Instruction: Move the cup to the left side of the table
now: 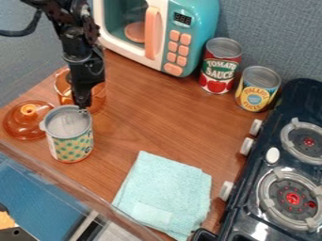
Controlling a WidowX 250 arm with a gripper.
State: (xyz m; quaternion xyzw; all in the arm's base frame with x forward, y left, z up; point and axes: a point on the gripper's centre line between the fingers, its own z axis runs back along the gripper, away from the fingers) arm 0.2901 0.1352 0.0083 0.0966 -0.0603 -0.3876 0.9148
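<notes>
One dotted cup, upright, rim at pincer

The hand hides the middle of the transparent orange pot, the view's top edge crops the toy microwave, and its right edge the toy stove.

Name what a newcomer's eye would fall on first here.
Probably the bulky turquoise-and-white toy microwave with peach buttons, standing at the back of the wooden table. Next, likely, the black two-finger gripper at the rim of the pale cup with green dots, on the left. The folded light-blue cloth in the front middle also stands out.
</notes>
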